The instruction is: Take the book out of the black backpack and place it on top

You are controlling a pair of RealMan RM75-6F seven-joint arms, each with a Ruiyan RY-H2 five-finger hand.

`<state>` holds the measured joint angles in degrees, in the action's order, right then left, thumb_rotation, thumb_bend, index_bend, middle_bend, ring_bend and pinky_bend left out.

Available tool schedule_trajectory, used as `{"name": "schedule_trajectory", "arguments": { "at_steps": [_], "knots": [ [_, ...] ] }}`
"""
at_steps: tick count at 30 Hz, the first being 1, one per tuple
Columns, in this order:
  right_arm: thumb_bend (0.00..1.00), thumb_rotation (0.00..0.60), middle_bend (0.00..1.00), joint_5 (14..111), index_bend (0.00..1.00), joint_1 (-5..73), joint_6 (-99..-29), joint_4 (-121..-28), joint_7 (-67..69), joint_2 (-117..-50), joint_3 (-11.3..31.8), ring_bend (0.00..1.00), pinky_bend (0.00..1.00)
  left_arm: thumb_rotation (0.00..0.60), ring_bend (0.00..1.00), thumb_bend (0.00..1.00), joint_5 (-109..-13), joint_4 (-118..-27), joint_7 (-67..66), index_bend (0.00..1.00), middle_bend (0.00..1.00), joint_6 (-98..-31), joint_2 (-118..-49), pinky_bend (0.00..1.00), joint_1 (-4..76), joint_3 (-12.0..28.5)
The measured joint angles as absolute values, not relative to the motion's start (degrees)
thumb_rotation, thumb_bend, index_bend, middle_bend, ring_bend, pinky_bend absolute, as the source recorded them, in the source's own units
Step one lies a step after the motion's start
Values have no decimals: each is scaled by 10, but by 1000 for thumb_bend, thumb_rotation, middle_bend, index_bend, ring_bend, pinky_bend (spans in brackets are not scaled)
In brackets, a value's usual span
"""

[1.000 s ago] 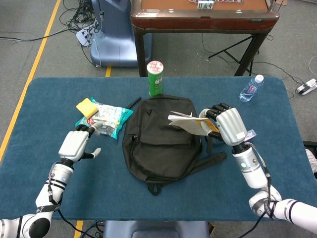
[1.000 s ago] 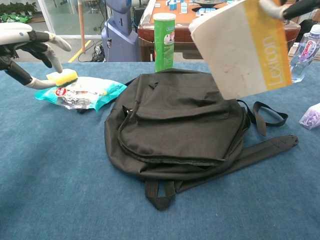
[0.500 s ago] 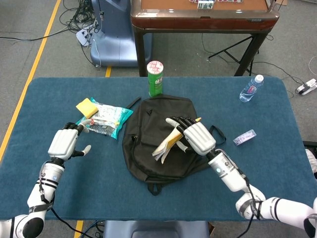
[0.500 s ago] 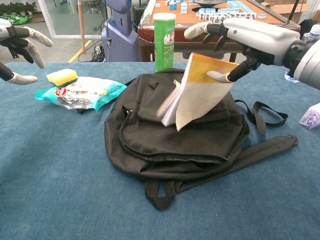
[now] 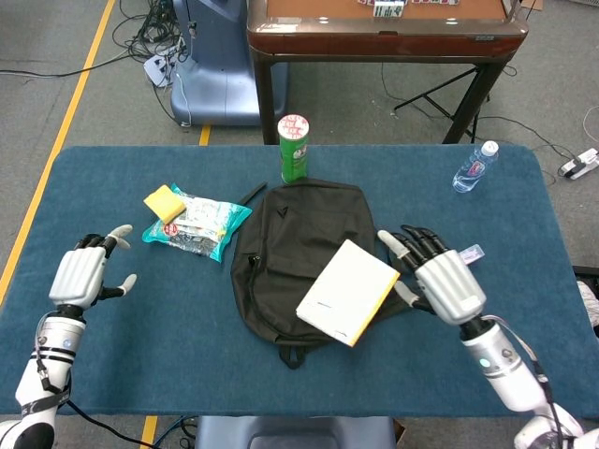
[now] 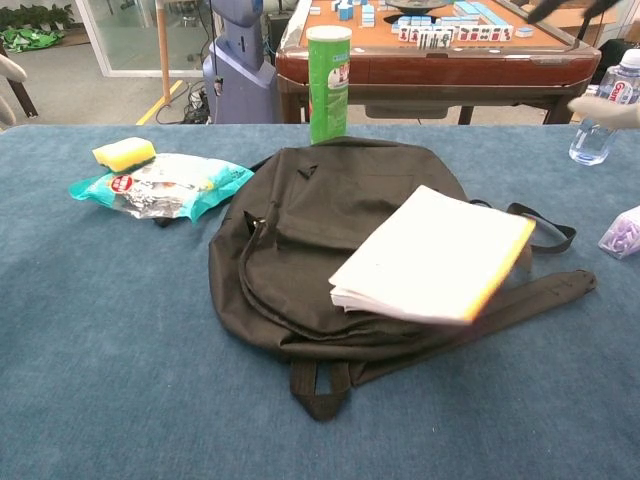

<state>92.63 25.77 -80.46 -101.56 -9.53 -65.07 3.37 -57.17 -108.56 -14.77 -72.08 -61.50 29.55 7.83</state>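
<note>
Where cables trail, grey floor.

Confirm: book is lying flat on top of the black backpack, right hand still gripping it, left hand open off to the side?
Not quite. The right hand is not gripping the book; the head view shows it open, beside the book and apart from it. The rest holds: the book lies flat on the black backpack, and the left hand is open off to the side.
</note>
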Motion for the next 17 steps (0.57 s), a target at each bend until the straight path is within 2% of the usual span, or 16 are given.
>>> {"name": "schedule_trajectory", "arguments": {
  "at_steps": [4,6,9,17],
  "knots": [
    [341,600,410,920,429,212,-834,-1009,-90,-615,16,333,397,600,255,316,-588,-1071,-132,209,332,-734,-609,125,272,70],
    [347,600,456,913,482,195,-839,-1006,-88,-602,7,379,442,600,255,316,-597,-1065,-121,210,332,-739,-607,124,264,66],
    [353,600,478,906,489,166,-854,-1003,-87,-588,-6,407,460,600,255,316,-615,-1049,-114,211,332,-758,-607,124,246,60],
    [360,600,479,899,490,86,-915,-982,-65,-581,-32,409,460,600,255,316,-671,-1024,-101,220,332,-833,-612,124,186,41]
  ]
}}
